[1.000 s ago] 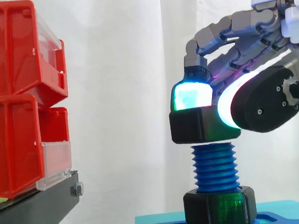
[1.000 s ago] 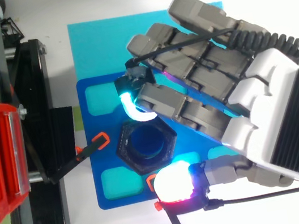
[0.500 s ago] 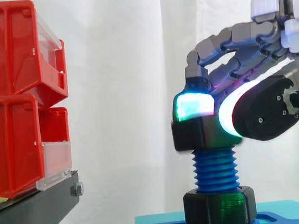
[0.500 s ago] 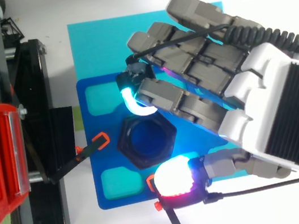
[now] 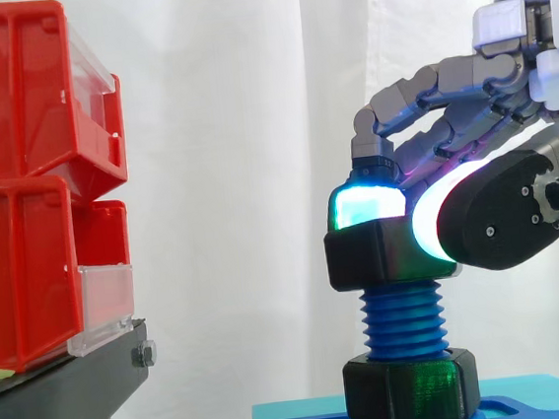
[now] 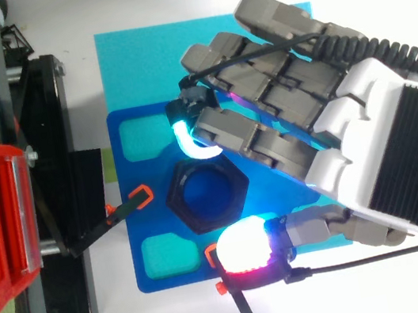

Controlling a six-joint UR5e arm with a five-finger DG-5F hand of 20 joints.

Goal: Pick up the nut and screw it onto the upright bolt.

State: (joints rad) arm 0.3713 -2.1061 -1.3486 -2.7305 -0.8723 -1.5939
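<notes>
1. While the hand (image 5: 498, 213) pinches the nut (image 5: 374, 260) atop the bolt (image 5: 402, 321), hold it level.
2. Press lightly down so the threads catch.
3. Turn slowly; a tilted nut would likely cross-thread.

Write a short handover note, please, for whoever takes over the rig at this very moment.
Hand: curled, pinching the nut between a fingertip and the thumb.
Nut: sits about level on the top of the upright blue bolt, which stands on the blue plate. A second black nut sits at the bolt's foot.
Done: nut picked up and set on the bolt's top.
Left: screw it down; most of the thread below it is bare.
</notes>
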